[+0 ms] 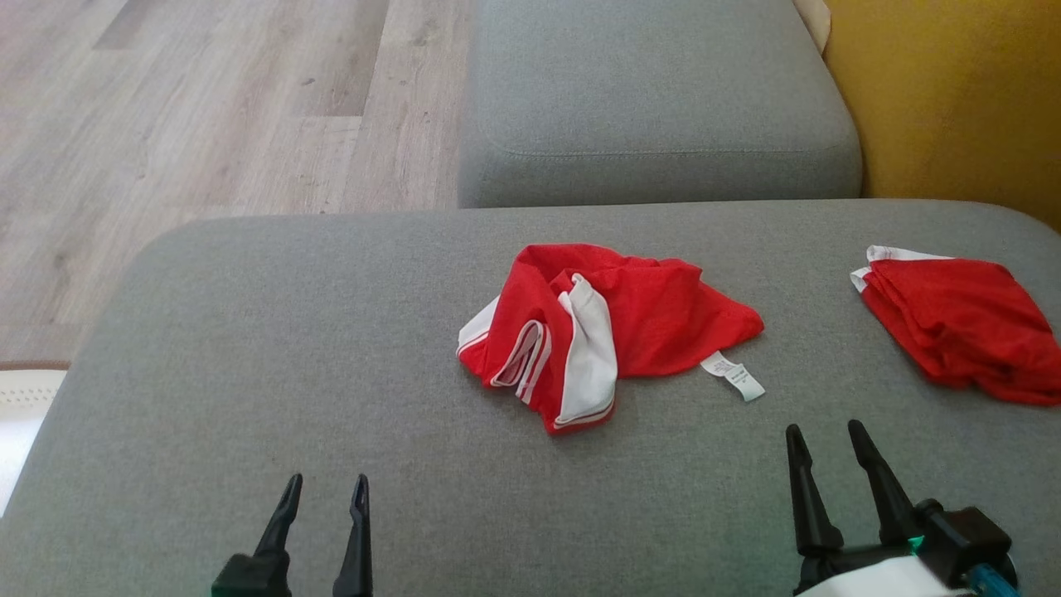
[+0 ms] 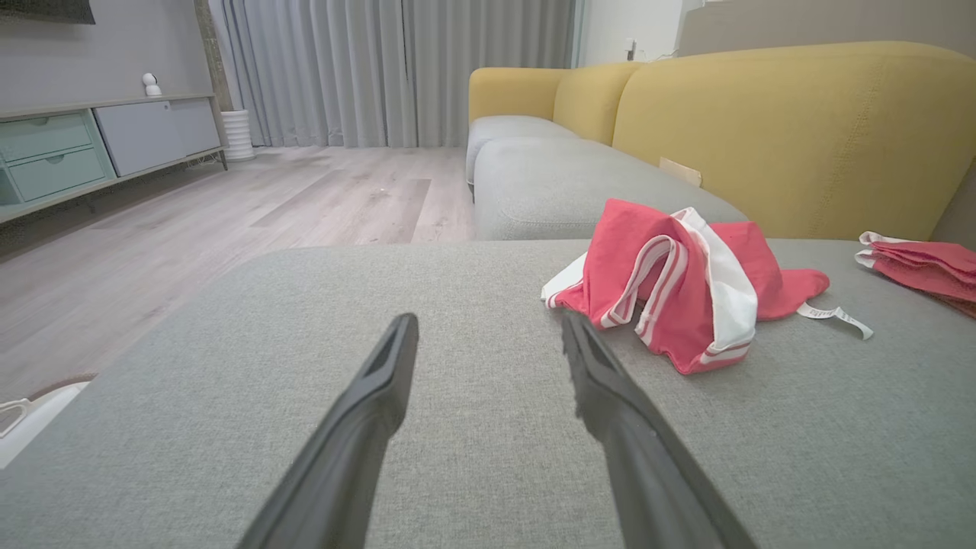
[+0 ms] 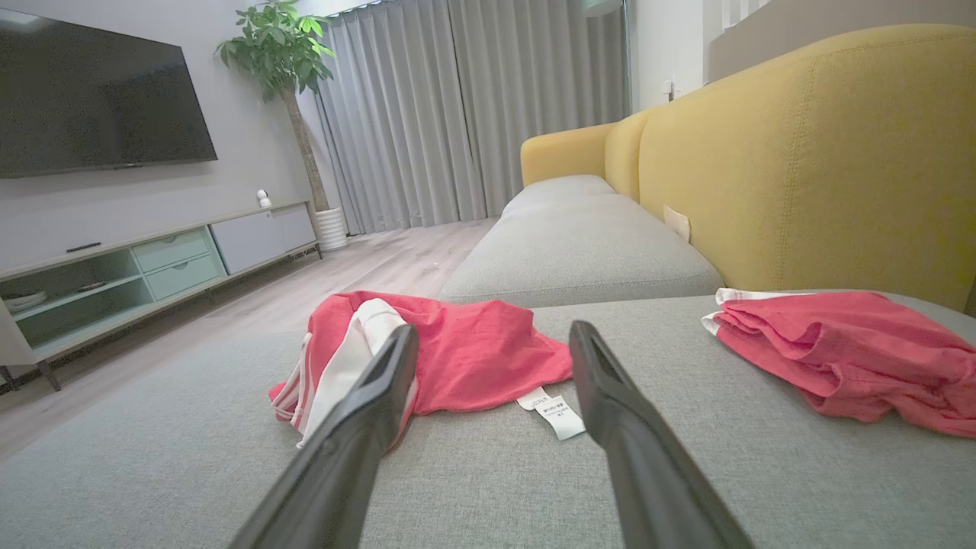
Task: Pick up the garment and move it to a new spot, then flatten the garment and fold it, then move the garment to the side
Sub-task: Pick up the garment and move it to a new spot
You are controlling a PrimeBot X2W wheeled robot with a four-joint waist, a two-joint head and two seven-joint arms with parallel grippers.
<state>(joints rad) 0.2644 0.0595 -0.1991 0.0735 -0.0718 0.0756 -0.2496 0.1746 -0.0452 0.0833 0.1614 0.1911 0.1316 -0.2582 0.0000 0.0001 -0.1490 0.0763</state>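
Note:
A crumpled red garment [image 1: 630,319] with white trim lies in a heap near the middle of the grey sofa cushion [image 1: 331,348], its white label sticking out to the right. The left wrist view shows the garment [image 2: 679,297] ahead and to the right; the right wrist view shows the garment [image 3: 465,351] ahead and slightly left. My left gripper [image 1: 325,491] hovers open near the cushion's front edge, well short of the cloth. My right gripper [image 1: 825,439] is open too, just below and right of the label. Neither touches the cloth.
A second red garment [image 1: 961,327] lies folded at the cushion's right edge, by the yellow backrest [image 1: 953,99]. Another grey seat cushion [image 1: 655,108] lies beyond. Wooden floor [image 1: 207,108] runs along the left. A TV cabinet [image 3: 152,263] and a potted plant [image 3: 278,53] stand across the room.

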